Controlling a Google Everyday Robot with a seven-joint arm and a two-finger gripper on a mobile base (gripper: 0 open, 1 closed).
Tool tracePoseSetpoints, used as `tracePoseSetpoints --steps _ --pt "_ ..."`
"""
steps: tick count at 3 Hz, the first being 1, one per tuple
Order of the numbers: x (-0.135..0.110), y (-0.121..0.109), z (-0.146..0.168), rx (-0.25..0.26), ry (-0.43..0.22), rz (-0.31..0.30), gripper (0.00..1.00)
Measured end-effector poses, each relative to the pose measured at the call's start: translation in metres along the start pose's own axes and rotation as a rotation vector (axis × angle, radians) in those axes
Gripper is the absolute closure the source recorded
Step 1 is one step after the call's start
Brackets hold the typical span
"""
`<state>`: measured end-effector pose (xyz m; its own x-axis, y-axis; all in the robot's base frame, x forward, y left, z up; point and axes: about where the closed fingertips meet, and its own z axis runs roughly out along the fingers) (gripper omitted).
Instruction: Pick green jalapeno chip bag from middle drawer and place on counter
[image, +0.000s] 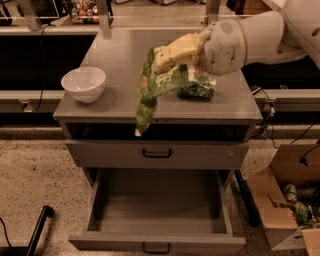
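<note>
Arm extends from right; end effector clamped, upper centre.

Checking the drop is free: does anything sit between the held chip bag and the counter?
Yes, the green can. The gripper holds the chip bag above the counter near its front edge; the white bowl sits left, the green can right under the gripper and the bag's upper part.

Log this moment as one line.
gripper: over counter, shut on green jalapeno chip bag | bag: hanging, not set down | middle drawer: open
</note>
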<state>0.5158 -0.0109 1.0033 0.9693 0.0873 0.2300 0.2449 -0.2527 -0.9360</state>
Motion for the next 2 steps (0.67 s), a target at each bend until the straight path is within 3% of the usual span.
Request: tracePoseSetpoints --steps 1,2 --pt "0.030 -0.017 0.025 0.015 -0.025 -0.015 1.00" --pt "0.065 -0.012 0.047 0.019 -0.008 0.031 1.00"
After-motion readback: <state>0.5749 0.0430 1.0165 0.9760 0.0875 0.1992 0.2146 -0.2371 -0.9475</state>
